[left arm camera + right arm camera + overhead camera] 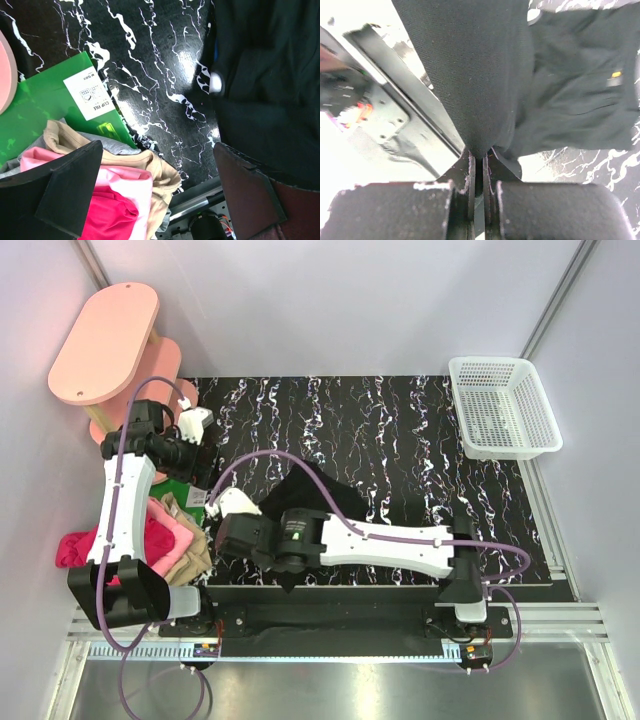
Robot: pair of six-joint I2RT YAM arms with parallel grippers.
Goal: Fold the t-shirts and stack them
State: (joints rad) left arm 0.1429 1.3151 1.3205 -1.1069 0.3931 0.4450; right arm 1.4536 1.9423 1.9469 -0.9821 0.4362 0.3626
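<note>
Top external view is showing a job that is looking barely started: no folded shirt and no neat stack is appearing anywhere on the counter (420, 440). A loose pile of t-shirts (178, 540) — pink, magenta and tan — is lying crumpled at the near left edge of the counter, partly overlapping a green packet (45, 100). None of them is looking folded. The black t-shirt (318, 492) is lying bunched near the middle of the near edge, beside the right arm's wrist. The white basket (503, 405) at the far right corner is sitting well apart from all of it.

Right wrist view is showing the right claw (479, 156) pinching shut on a fold of the black t-shirt. The cloth is rising straight out from between the closed jaws, while the rest of the garment is spreading away to one side over the counter. The left claw (156, 150) is hanging with its jaws spread wide and is gripping nothing. It is hovering over bare counter between the two lots of cloth, with the pile just beside one finger and the black t-shirt just beside the other. By my reading, the black t-shirt is needing to be laid flat before any fold — and the whole pile is waiting after it.
</note>
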